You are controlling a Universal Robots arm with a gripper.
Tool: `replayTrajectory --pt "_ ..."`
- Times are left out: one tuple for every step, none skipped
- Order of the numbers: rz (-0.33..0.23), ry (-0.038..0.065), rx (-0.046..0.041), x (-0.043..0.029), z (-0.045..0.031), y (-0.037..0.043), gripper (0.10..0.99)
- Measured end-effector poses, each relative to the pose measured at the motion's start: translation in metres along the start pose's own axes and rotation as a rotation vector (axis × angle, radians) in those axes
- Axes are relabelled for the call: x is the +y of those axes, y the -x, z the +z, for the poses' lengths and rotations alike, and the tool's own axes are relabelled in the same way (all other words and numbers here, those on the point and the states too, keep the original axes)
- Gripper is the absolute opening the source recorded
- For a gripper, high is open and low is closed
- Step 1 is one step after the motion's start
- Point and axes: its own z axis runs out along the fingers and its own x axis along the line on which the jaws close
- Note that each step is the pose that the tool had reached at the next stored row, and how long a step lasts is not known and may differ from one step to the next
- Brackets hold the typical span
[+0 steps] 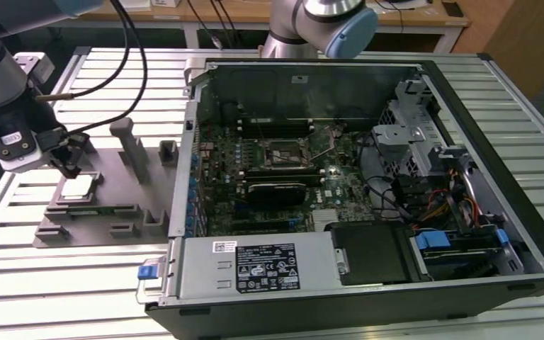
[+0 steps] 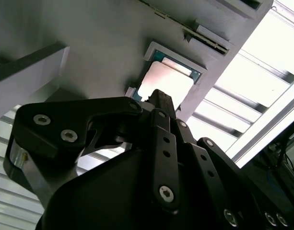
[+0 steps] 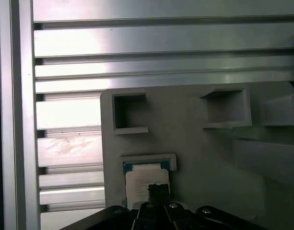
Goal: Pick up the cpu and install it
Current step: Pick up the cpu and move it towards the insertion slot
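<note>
Gripper [image 2: 159, 96] links crowd the second wrist view, jaws seemingly pinched narrow on nothing, tips just above the cpu [image 2: 167, 80], which lies flat in a fixture tray [image 1: 102, 163] pocket at nine o'clock from the computer case [image 1: 319, 88].

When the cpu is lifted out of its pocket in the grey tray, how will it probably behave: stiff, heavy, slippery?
The cpu is a thin flat square with a metal top, so probably stiff and light. Its smooth pale lid may be slippery. It lies recessed in the grey tray, so likely little edge is free to grip.
</note>
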Motion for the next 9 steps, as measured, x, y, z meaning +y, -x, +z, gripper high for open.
replayTrajectory --pt "0.000 0.000 0.0001 -0.0003 0.0012 -0.0002 0.106" --pt "0.000 0.000 0.0003 -0.0007 0.0024 -0.0004 0.106" --pt "0.000 0.000 0.0002 -0.0011 0.0036 -0.0005 0.106" --pt "0.000 0.000 0.0001 -0.0016 0.0048 -0.0006 0.106" --pt "0.000 0.000 0.0001 -0.0020 0.0059 -0.0008 0.106" --pt "0.000 0.000 0.0000 -0.0023 0.0071 -0.0011 0.106" --pt "0.000 0.000 0.0000 -0.0028 0.0081 -0.0013 0.106" --pt "0.000 0.000 0.0000 -0.0033 0.0092 -0.0016 0.106" --pt "0.000 0.000 0.0000 -0.0038 0.0102 -0.0019 0.106"
